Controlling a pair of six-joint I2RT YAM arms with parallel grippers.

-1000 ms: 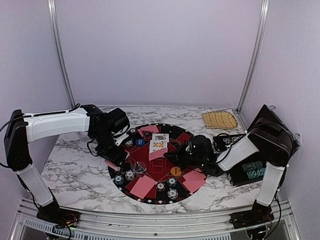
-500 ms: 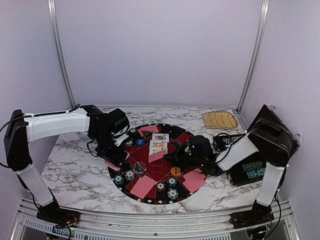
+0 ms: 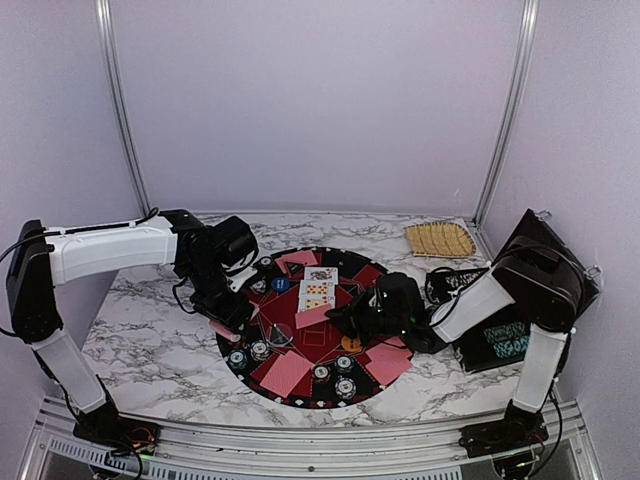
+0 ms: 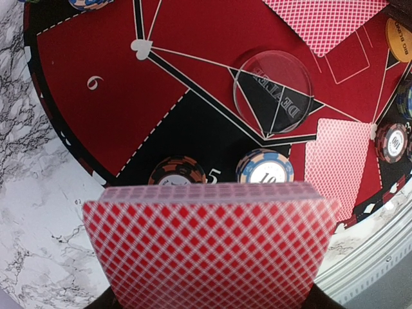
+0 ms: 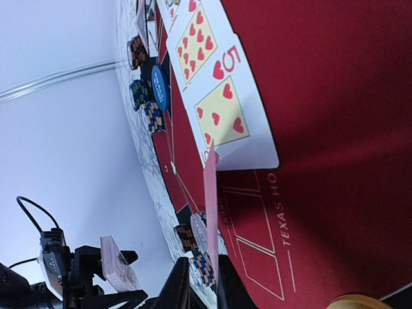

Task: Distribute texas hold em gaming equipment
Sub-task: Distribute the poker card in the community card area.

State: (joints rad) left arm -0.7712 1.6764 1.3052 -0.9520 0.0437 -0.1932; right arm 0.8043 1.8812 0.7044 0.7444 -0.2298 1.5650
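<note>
Now, mid-deal, a card (image 5: 210, 193) is pinched by the right gripper (image 5: 207, 284), the deck (image 4: 209, 244) by the left gripper (image 3: 231, 313); flat release beside the five of hearts (image 5: 222, 109) is needed.

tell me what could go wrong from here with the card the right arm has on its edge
1. The card stands on edge between the right gripper's fingers, right beside the face-up five of hearts. If let go here it could tip either way, overlapping that card or landing face up.
2. The left gripper holds the deck of cards well above the table. A loose card might slide off onto the chips.
</note>
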